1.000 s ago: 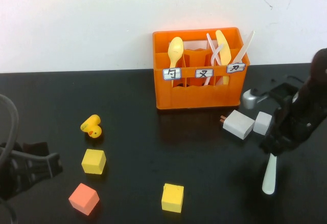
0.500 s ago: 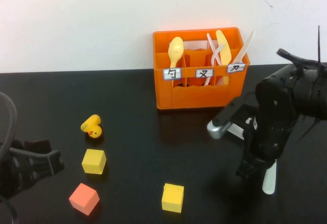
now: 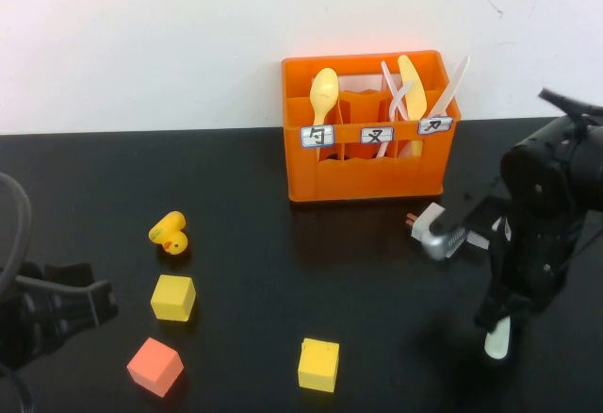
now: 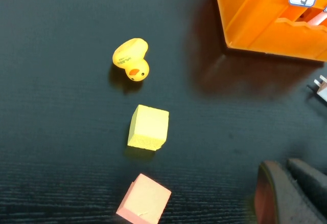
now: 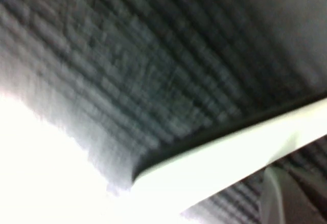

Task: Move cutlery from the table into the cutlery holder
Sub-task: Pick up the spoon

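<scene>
The orange cutlery holder (image 3: 363,163) stands at the back of the black table (image 3: 283,272) and also shows in the left wrist view (image 4: 265,24). A pale yellow knife (image 3: 411,81) stands in its right compartment. A pale mint-green spoon (image 3: 497,339) lies flat on the table at the front right, its upper part hidden by my right arm. My right gripper (image 3: 492,315) points down right at the spoon, shut; the pale handle (image 5: 225,155) runs just past one fingertip (image 5: 286,198). Whether they touch is unclear. My left gripper (image 3: 58,305) hovers at the front left, shut and empty (image 4: 288,183).
A yellow duck (image 3: 170,234), two yellow cubes (image 3: 173,297) (image 3: 318,364) and a salmon cube (image 3: 154,366) lie front left. A white block (image 3: 433,217) sits by the holder, half behind my right arm. A yellow spoon (image 3: 323,92) and white slim utensils (image 3: 394,92) stand in the holder.
My right arm swung left over the white blocks, then back right and down over the spoon. The spoon lies where it did. The left arm is still.
</scene>
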### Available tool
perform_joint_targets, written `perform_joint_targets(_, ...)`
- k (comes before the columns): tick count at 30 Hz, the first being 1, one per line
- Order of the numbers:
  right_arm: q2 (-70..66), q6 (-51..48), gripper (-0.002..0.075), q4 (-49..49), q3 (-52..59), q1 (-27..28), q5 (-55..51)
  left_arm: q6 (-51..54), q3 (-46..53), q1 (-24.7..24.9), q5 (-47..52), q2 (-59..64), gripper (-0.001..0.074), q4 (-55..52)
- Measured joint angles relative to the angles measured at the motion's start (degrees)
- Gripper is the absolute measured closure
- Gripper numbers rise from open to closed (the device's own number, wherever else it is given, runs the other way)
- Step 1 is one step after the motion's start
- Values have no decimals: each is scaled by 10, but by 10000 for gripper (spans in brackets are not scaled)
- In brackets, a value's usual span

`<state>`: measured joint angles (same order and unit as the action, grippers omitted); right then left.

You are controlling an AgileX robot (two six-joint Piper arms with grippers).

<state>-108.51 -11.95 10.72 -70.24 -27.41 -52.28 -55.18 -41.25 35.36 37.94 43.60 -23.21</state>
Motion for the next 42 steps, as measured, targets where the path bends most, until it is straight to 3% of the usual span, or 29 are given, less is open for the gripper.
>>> perform_joint_targets(7, 32, 193, 701, 11, 0, 0, 40, 0, 0, 0, 0, 0, 736, 0)
perform_joint_targets(13, 31, 337, 451, 26, 3, 0, 62, 0, 0, 0, 0, 0, 736, 7)
perform_joint_targets(17, 31, 391, 396, 56, 3, 0, 63, 9, 0, 0, 0, 0, 736, 10)
perform_joint_targets(32, -15, 419, 392, 49, 3, 0, 52, 24, 0, 0, 0, 0, 736, 55)
perform_joint_targets(42, -18, 256, 391, 40, 2, 3, -51, 30, 0, 0, 0, 0, 736, 67)
